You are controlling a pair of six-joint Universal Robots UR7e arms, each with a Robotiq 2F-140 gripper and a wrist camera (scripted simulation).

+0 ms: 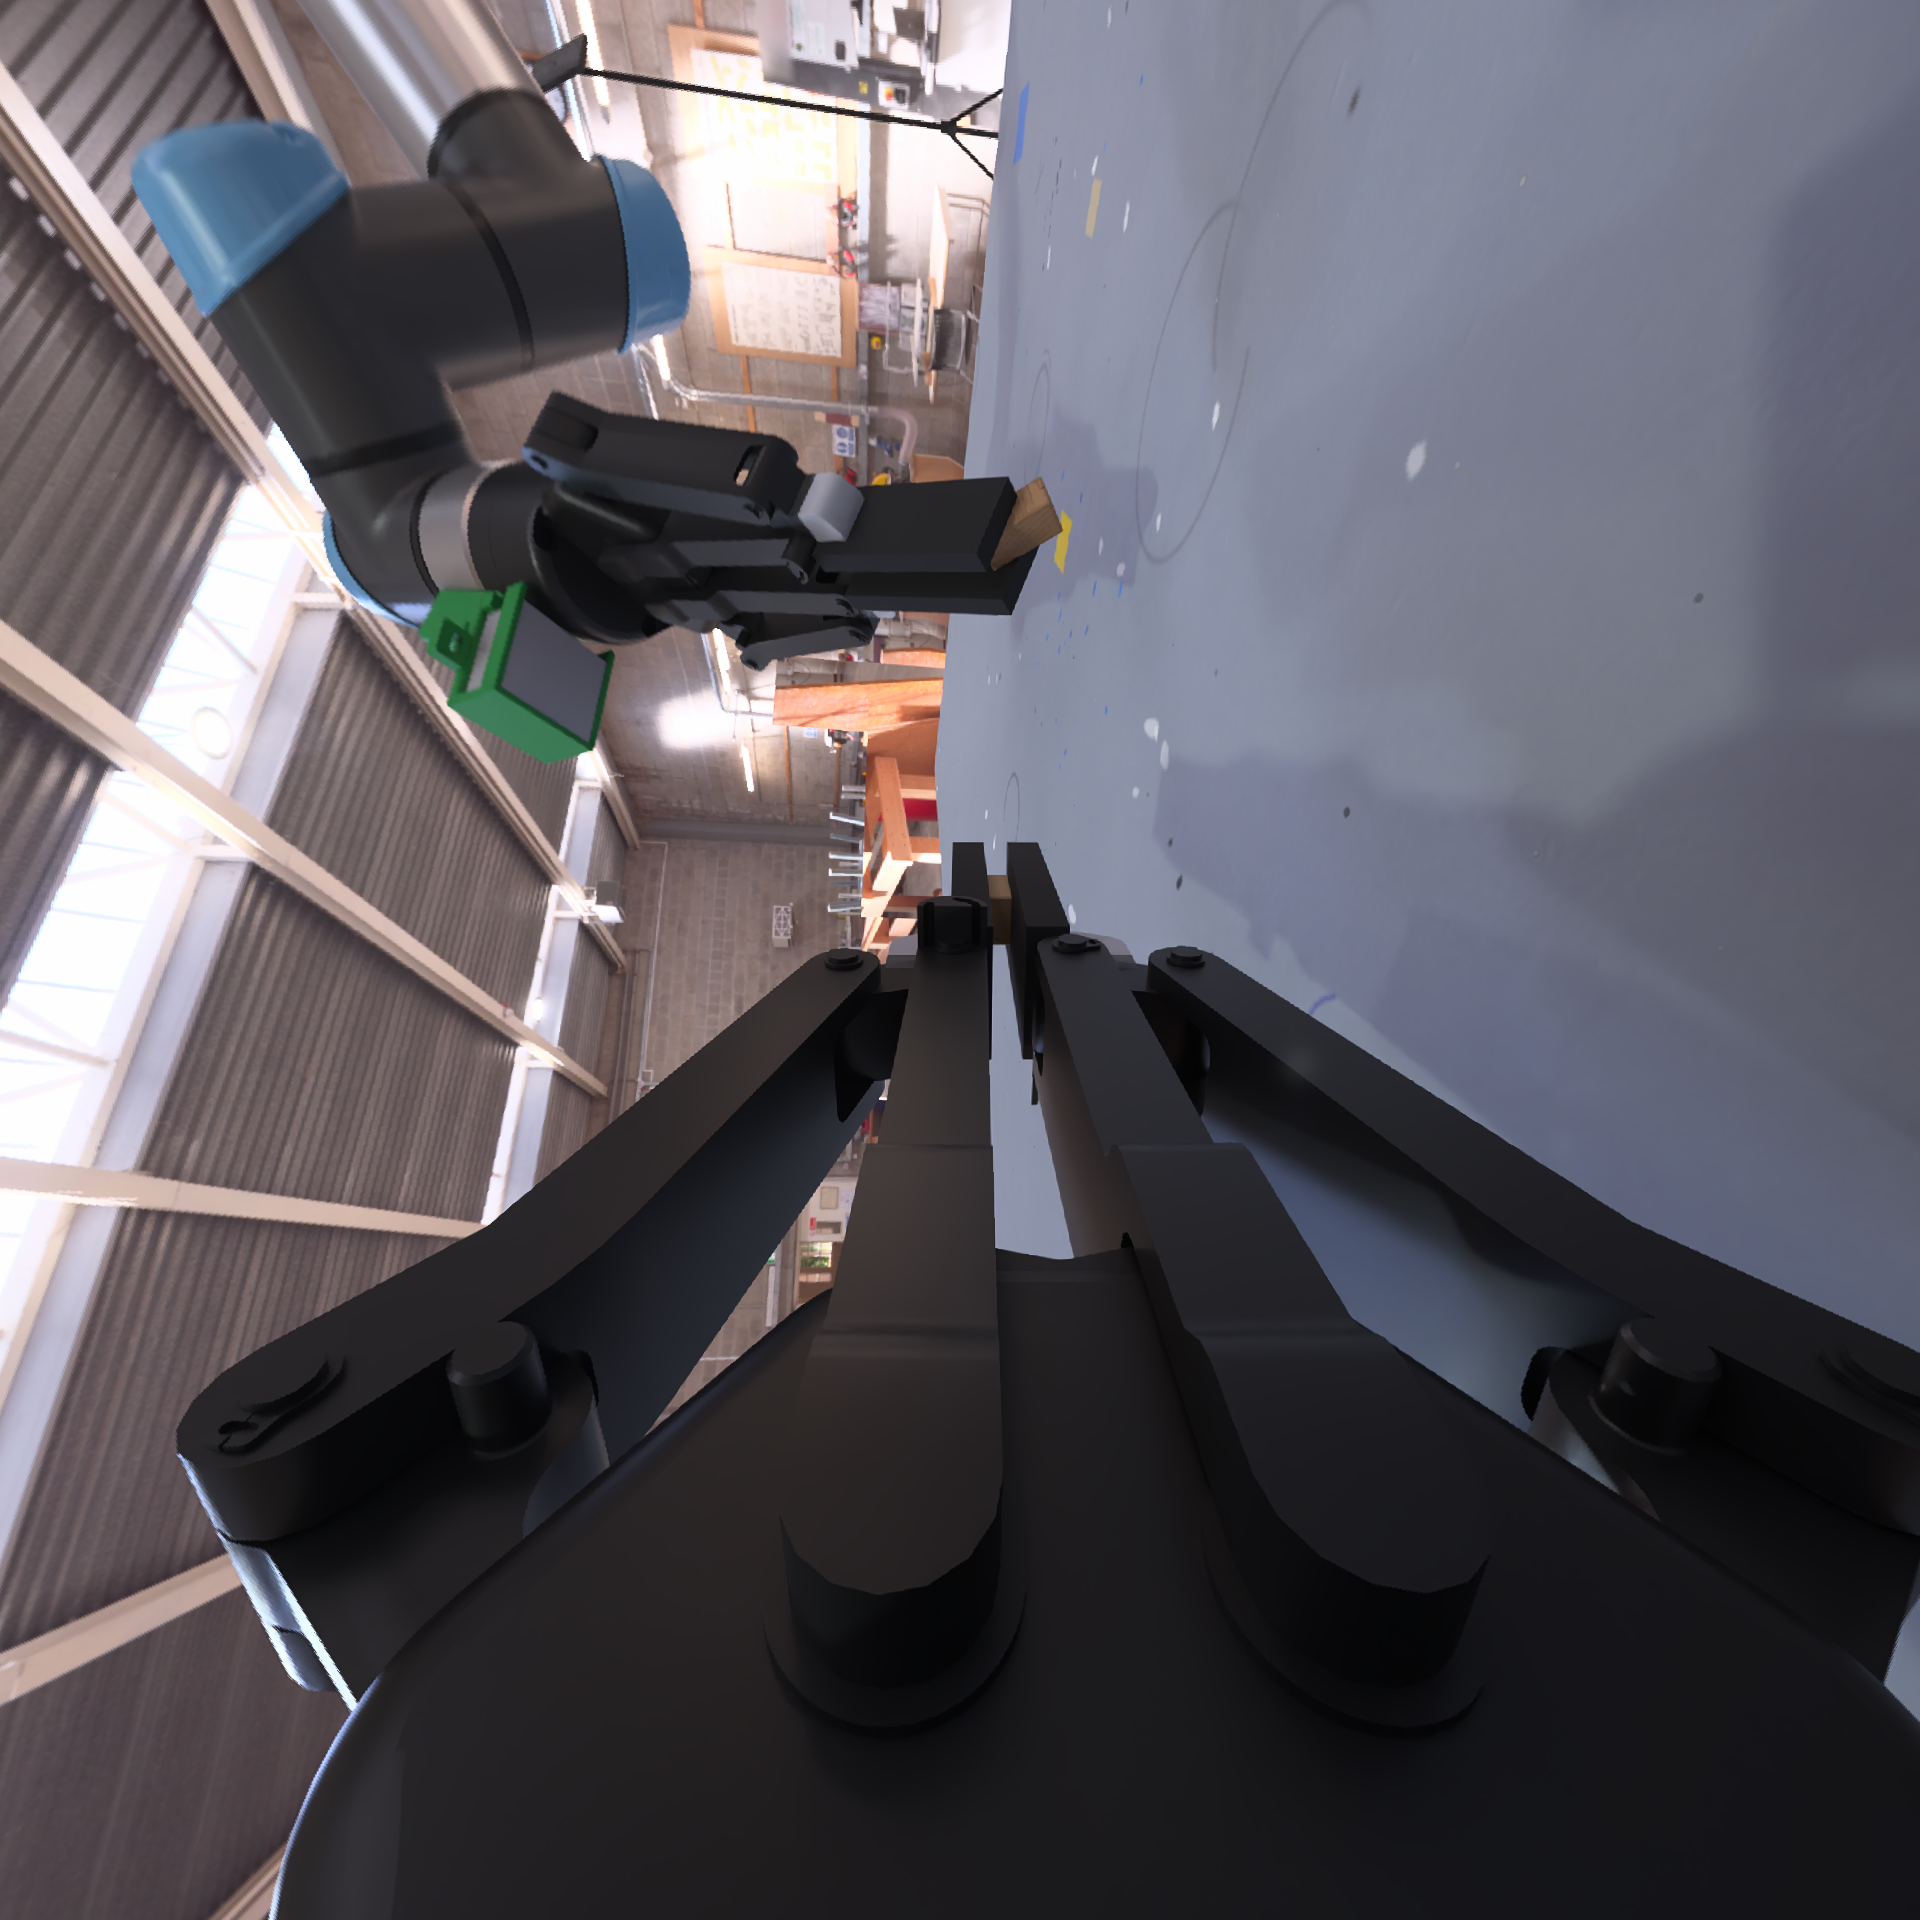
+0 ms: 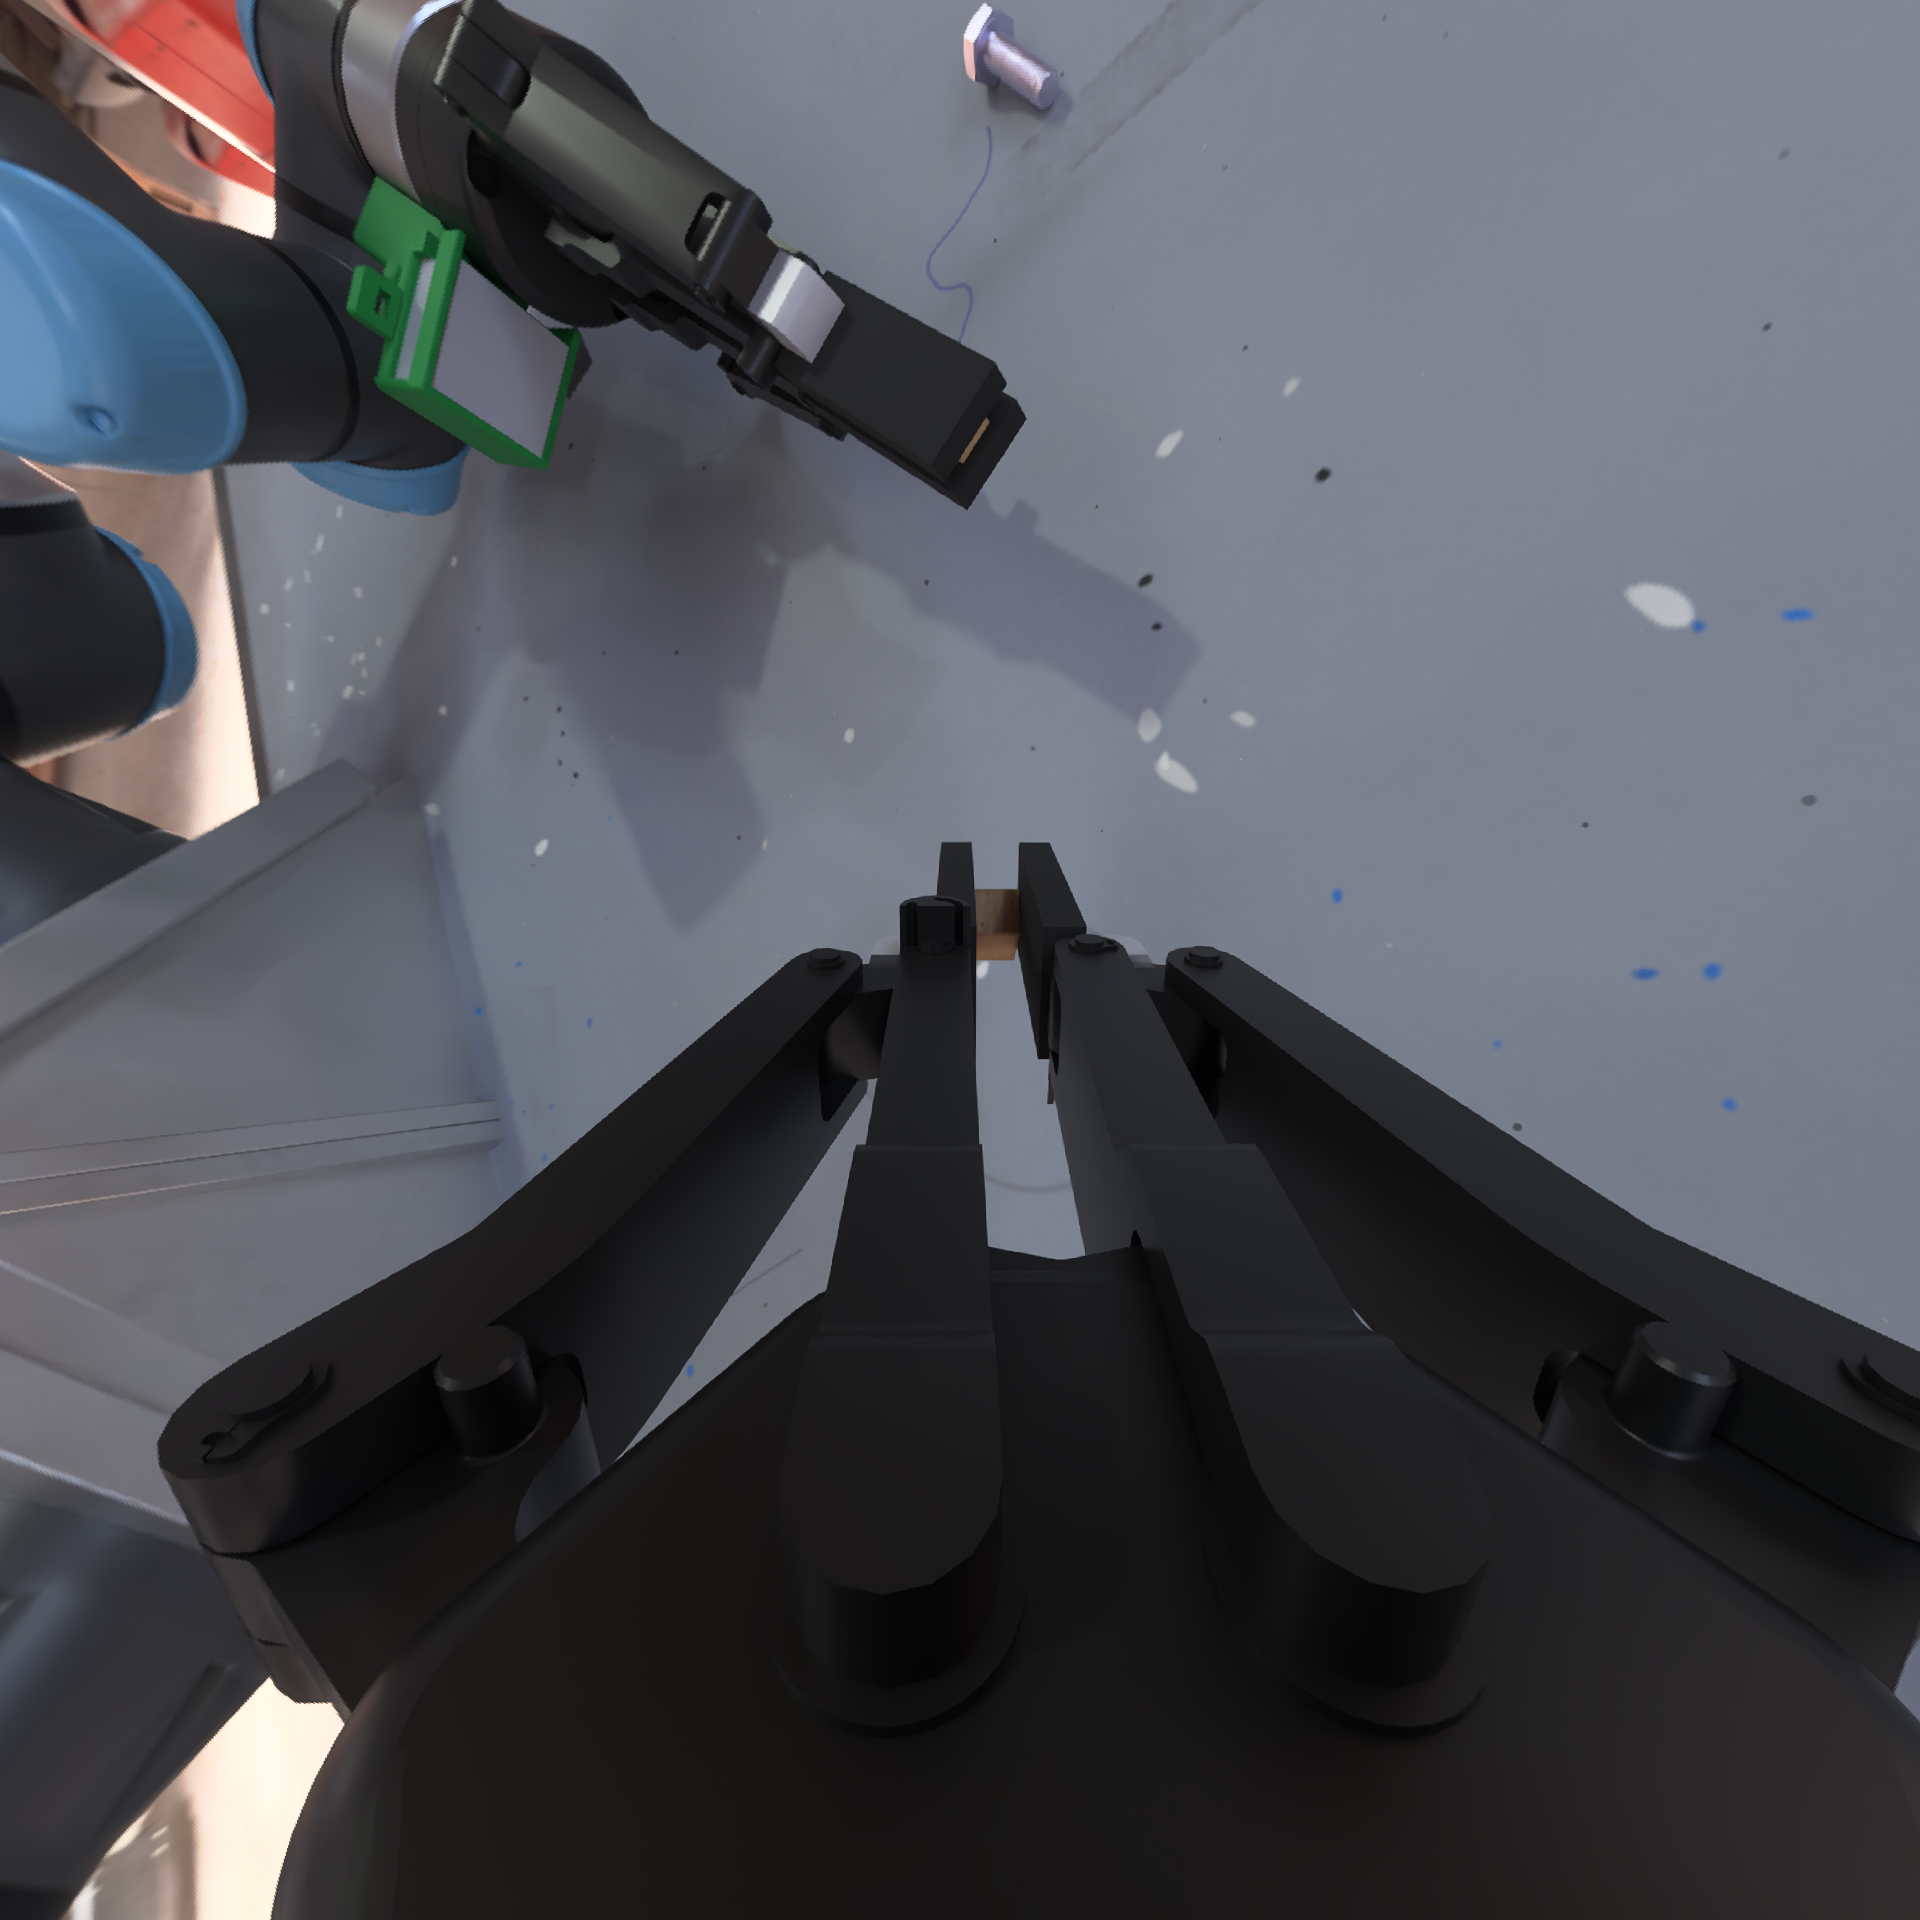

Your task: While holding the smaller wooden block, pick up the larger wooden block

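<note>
Between the left gripper (image 1: 995, 883) fingers sits the smaller wooden block (image 1: 998, 894), clamped, off the grey table (image 1: 1507, 520). Right gripper (image 2: 997, 883) pinches the larger wooden block (image 2: 1000, 925) above the table. Bolt (image 2: 1013, 68) lies well apart.

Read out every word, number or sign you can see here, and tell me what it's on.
Framed boards on the far wall: they carry writing, but it is too blurred to read.
Small blue signs below them: too small to read.
Left gripper, right gripper, smaller wooden block, larger wooden block, bolt, table: no writing.
</note>
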